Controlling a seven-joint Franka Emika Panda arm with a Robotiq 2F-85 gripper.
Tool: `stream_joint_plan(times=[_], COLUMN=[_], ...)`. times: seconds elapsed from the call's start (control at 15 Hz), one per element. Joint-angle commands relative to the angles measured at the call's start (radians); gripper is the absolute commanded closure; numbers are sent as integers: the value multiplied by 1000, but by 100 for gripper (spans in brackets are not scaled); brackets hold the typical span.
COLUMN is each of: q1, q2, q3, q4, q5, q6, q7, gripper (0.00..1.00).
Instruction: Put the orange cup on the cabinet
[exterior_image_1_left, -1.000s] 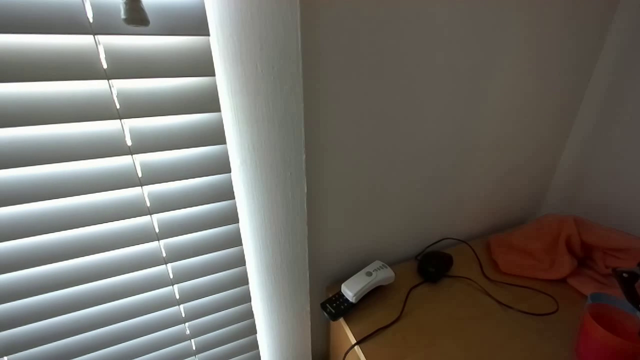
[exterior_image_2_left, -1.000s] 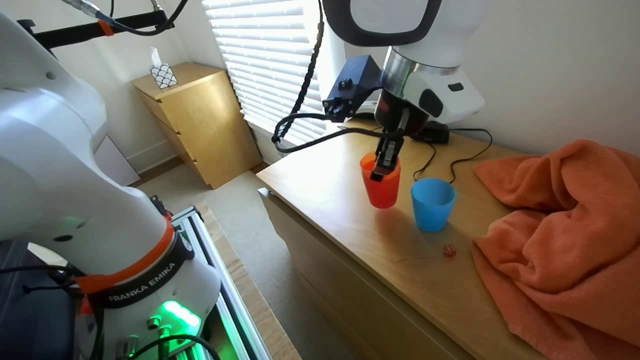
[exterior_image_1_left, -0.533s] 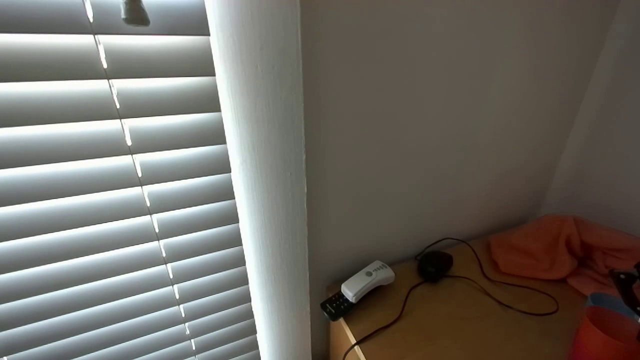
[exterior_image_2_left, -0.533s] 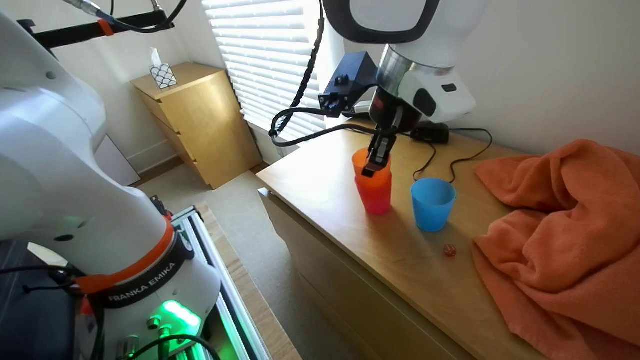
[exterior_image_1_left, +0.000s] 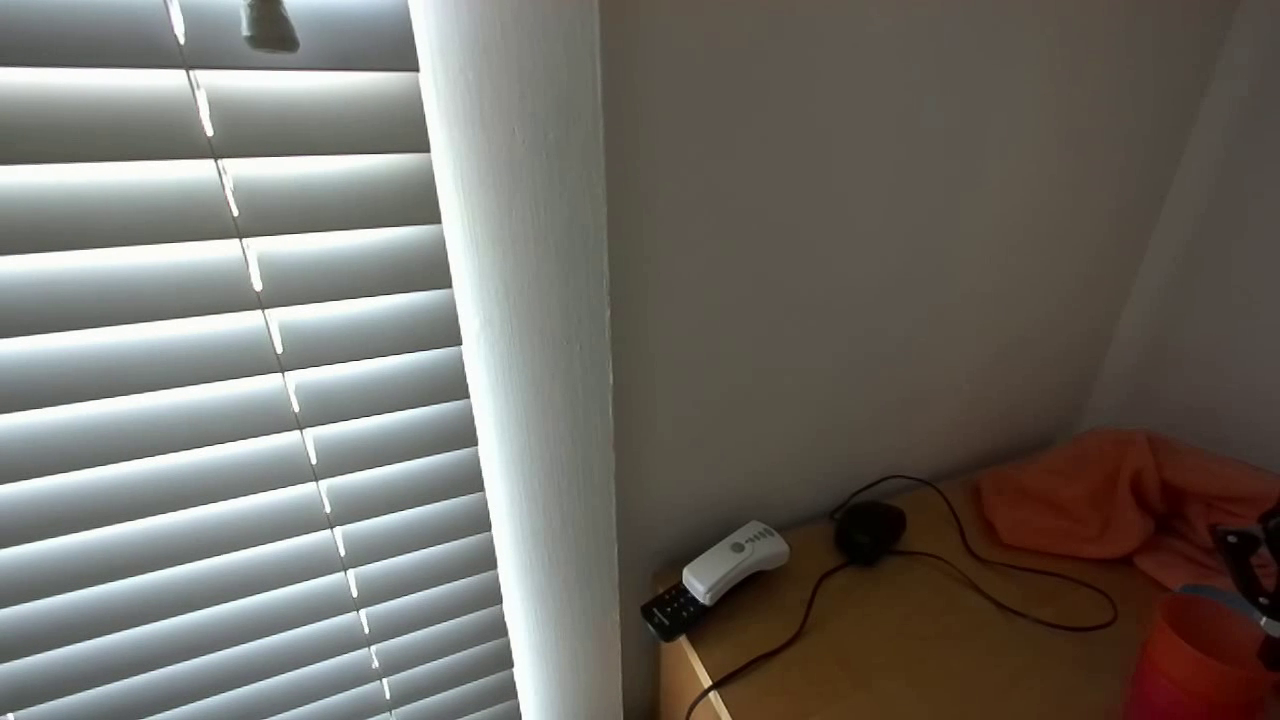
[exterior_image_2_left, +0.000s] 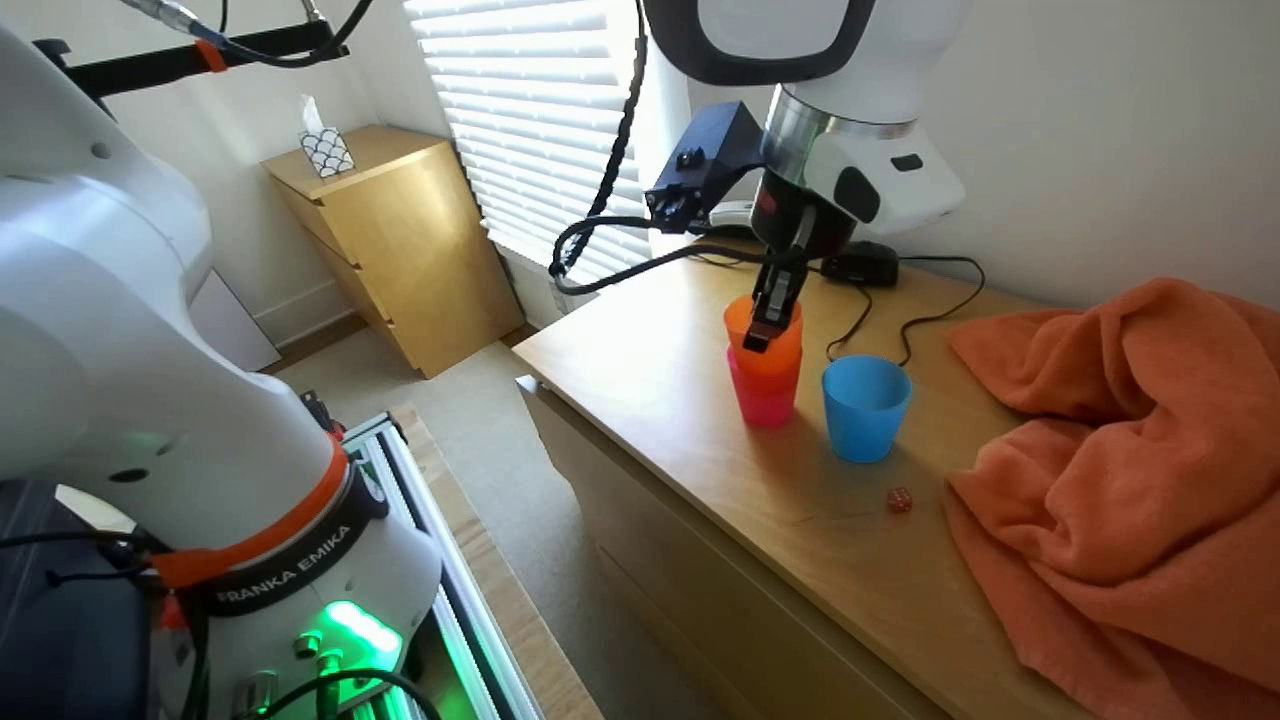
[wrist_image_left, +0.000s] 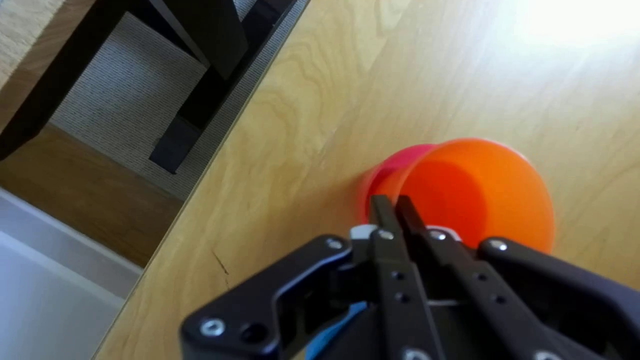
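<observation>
The orange cup (exterior_image_2_left: 738, 322) is nested in a pink-red cup (exterior_image_2_left: 766, 405), with its upper part standing out of it. My gripper (exterior_image_2_left: 757, 342) is shut on the orange cup's rim, one finger inside and one outside. In the wrist view, the fingertips (wrist_image_left: 391, 201) pinch the wall of the orange cup (wrist_image_left: 505, 195), and the pink-red cup (wrist_image_left: 407, 155) shows behind it. I cannot tell whether the pink-red cup touches the wooden surface. A wooden cabinet (exterior_image_2_left: 415, 260) stands at the back; the cups are over a wooden dresser top (exterior_image_2_left: 640, 370).
A blue cup (exterior_image_2_left: 865, 410) stands close beside the cups. A red die (exterior_image_2_left: 899, 500) and an orange towel (exterior_image_2_left: 1150, 440) lie on the dresser. A black device with cords (exterior_image_2_left: 865, 265) is behind the gripper. A tissue box (exterior_image_2_left: 327, 152) is on the cabinet. Remotes (exterior_image_1_left: 735, 560) lie at a corner.
The orange cup now stands higher out of the pink-red cup, which showed less distinctly a second ago. The gripper and cups shifted left, then back right, in an exterior view.
</observation>
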Motion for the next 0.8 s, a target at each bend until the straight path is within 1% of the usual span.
stream_joint_plan(times=[0.0,0.4,0.6,0.73], q1=[15,28,33,40], q2=[-75,-205,-260,-274], q3=[-1,28,50,64], q4=[-39,-46,-36,-22], q5=[-46,-87,-89,-75], q6=[17,-56,-114,-158], q7=[52,68,73,66], gripper=[99,99,99,99])
